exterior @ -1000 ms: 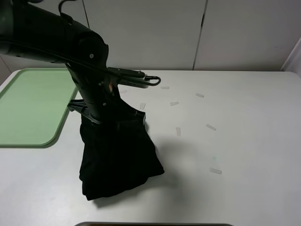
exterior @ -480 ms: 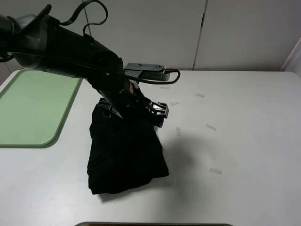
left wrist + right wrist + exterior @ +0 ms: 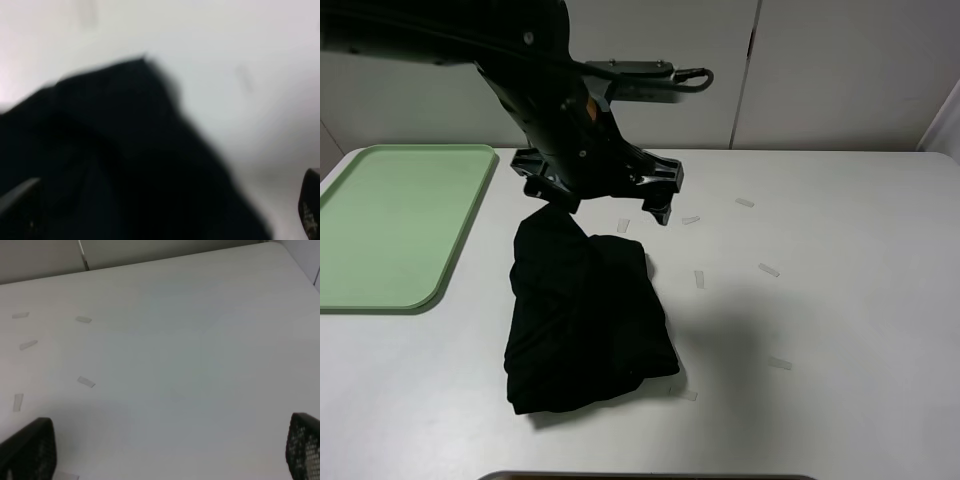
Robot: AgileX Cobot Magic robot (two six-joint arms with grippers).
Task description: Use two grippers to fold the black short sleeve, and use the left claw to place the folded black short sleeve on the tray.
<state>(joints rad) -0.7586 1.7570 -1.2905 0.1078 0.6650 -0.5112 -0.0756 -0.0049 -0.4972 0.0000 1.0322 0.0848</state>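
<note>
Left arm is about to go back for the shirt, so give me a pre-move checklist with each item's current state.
1. Left hand open and empty: ok, jaws spread above the cloth.
2. Black short sleeve folded into a compact bundle: ok, though rumpled.
3. Shirt on the tray: not ok, it lies on the table beside it.
4. Tray free to receive: ok, nothing on the visible part.
5. Right hand clear of the shirt: ok, open over bare table.

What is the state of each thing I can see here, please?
black short sleeve: folded in a bundle on the table, not held, off the tray.
tray: nothing on it.
left gripper: open, above the shirt.
right gripper: open, holding nothing, over bare table.
</note>
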